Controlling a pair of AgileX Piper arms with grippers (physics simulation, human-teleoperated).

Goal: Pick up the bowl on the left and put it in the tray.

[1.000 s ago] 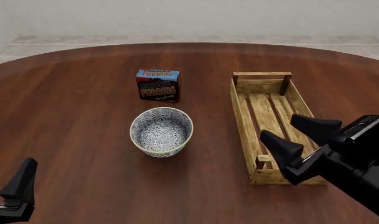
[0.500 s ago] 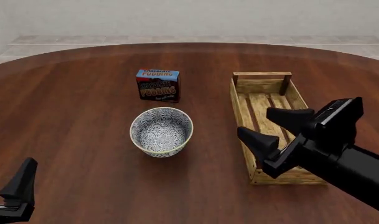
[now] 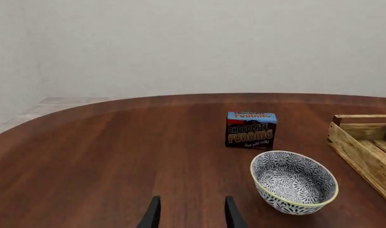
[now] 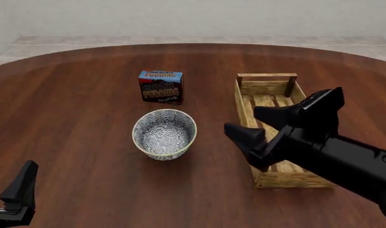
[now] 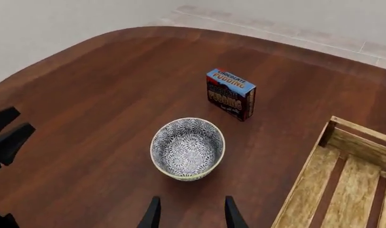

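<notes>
I see the table [image 4: 72, 95] spread wide and dark under both arms. The tray [image 4: 268, 102] lies on its right side, its long axis running away from me, slats lengthwise, nothing inside. My right gripper [image 4: 256, 126] hangs above the tray's near-left edge, jaws spread wide and holding nothing, fingers aimed left toward the bowl [image 4: 164, 133]. The bowl sits upright, mouth up, near the table's middle, well left of the tray and apart from it. Just behind it stands the pudding box [image 4: 161, 87], printed face toward me. My left gripper [image 3: 191, 216] idles at the near-left corner, fingers apart, empty.
</notes>
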